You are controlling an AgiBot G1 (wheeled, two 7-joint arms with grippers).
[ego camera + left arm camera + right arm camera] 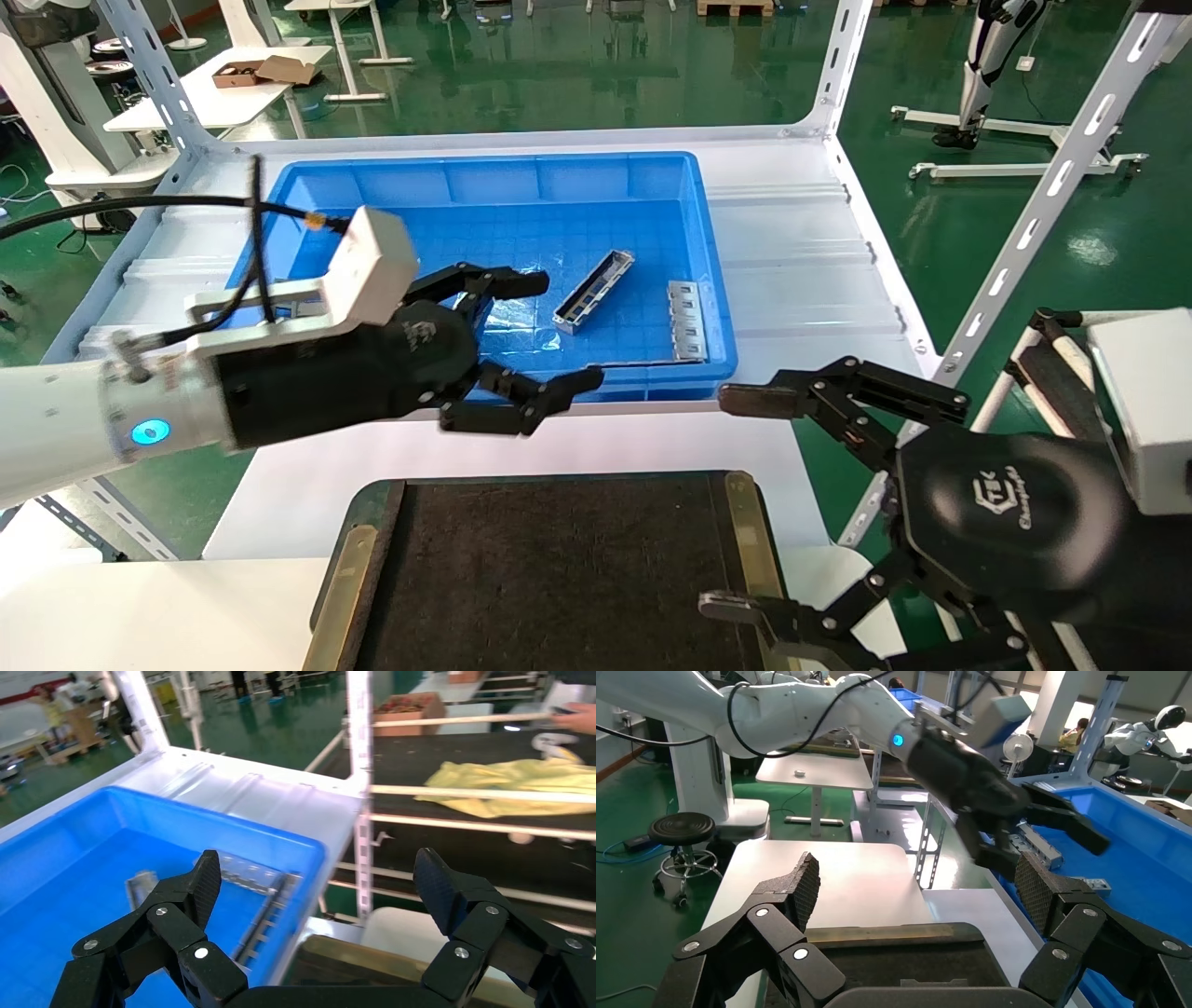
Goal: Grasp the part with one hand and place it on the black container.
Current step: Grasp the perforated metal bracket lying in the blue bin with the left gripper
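Approach step: left gripper [540, 343], spread wide and empty, hovered at frame centre beside the part [593, 290]; descent and closure appeared next.

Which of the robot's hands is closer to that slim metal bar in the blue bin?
The left hand, open over the blue bin beside the part. The right hand is open, outside the bin.

- Around your white worktop [801, 270] lies a glossy green floor [577, 84].
- Perforated white uprights [843, 65] rise at the worktop's far corners.
- Beyond the worktop you see a white table [223, 98] carrying an open cardboard box [265, 71].
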